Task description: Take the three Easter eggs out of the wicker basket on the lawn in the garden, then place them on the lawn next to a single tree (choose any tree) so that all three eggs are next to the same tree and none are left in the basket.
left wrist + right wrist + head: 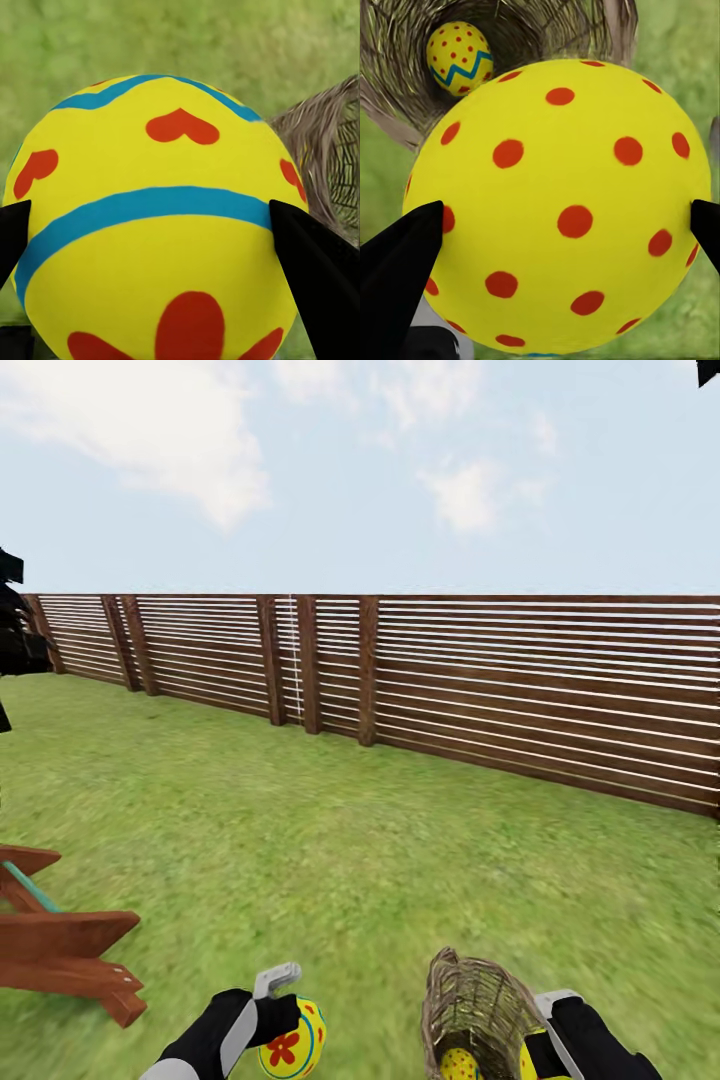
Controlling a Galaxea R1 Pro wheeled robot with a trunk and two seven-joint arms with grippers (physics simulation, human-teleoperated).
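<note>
Left wrist view has my left end effector point(150, 225) closed on a flower-and-heart egg point(154, 217), black fingertips point(315, 277) pressed against its flanks at about the blue band. My right end effector point(559, 240) grips a red-dotted egg point(559, 202) the same way, just outside the wicker basket point(405, 90), where a third, zigzag egg point(457, 56) rests inside. Both grips sit on smooth, curved shell, so I judge a jolt while driving could squirt either egg out onto the lawn point(350, 840). From the head camera I see a slatted fence point(500, 670) and a wooden frame point(60, 950) to my left but no pale-trunked tree, so I could wander. The basket looks upright, but bumping it might roll the last egg out.
</note>
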